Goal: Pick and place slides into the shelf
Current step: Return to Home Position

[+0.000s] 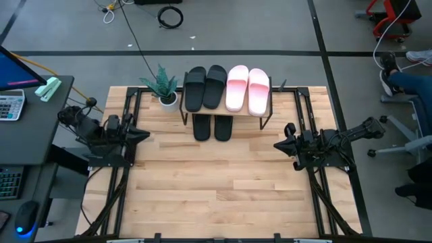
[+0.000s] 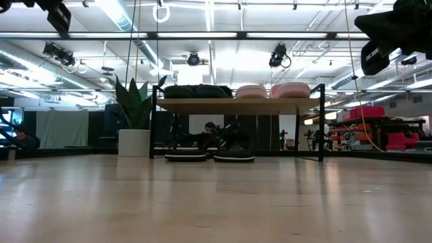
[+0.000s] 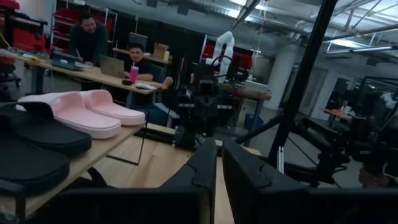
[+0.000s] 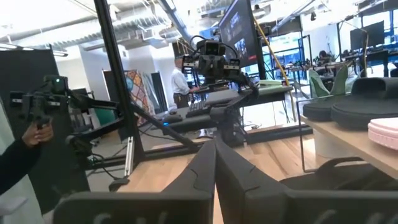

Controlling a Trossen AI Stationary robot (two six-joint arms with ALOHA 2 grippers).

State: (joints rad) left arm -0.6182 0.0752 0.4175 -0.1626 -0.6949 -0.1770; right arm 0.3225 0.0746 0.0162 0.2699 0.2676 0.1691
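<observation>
The shelf (image 1: 227,111) stands at the table's far middle. On its top board lie two black slides (image 1: 204,87) on the left and two pale pink slides (image 1: 247,89) on the right. Two more black slides (image 1: 212,127) rest on the table under the board, also seen in the low view (image 2: 209,156). My left gripper (image 1: 147,135) is shut and empty at the table's left side. My right gripper (image 1: 277,144) is shut and empty at the right side. Both hang above the table, clear of the shelf.
A potted plant (image 1: 164,89) stands left of the shelf at the far edge. The slatted wooden tabletop (image 1: 216,196) stretches free in front of the shelf. A desk with a monitor and calculator (image 1: 12,106) is left of the table; people sit in the room beyond.
</observation>
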